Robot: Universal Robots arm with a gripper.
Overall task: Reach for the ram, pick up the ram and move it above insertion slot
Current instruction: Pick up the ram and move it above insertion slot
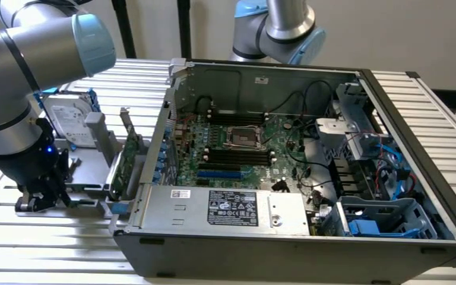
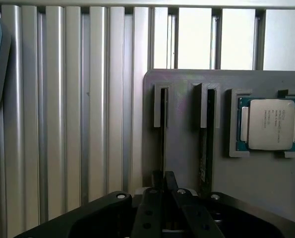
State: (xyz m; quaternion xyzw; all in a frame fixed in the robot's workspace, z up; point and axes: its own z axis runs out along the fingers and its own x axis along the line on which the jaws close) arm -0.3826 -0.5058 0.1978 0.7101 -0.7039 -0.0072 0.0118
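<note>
Ram (image 2: pixel 163 129): a thin stick standing on its long edge in one slot of a grey holder (image 2: pixel 182 148), seen edge-on as a dark line. A second stick (image 2: pixel 207 139) stands in the neighbouring slot, and a processor chip (image 2: pixel 272 124) lies flat in a pocket beyond that.

Handling, judged: light, stiff, thin. The board should not flex much but would snap or chip if twisted. Flat faces carry chips, so pinch across the two faces near the middle of the upper edge and lift straight out of the slot. The bare board is smooth, and a weak pinch might let it tilt.

Gripper (image 2: pixel 164 177): fingers drawn close together, one on each face of the ram's upper edge. This reads as clamped on it. The stick is seated in its slot, not yet lifted.

Hard to make out:
- The contact patch is covered by the fingers, so grip depth is unknown.
- The ram's lower edge is sunk in the holder.
- Its chips and label cannot be read edge-on.

Exterior view: gripper (image 1: pixel 42 199) is low at that view's left, on the slatted table (image 1: pixel 54 237), beside the open computer case (image 1: pixel 291 249). The motherboard (image 1: pixel 248 142) with its black slots lies inside, well apart from the ram.
</note>
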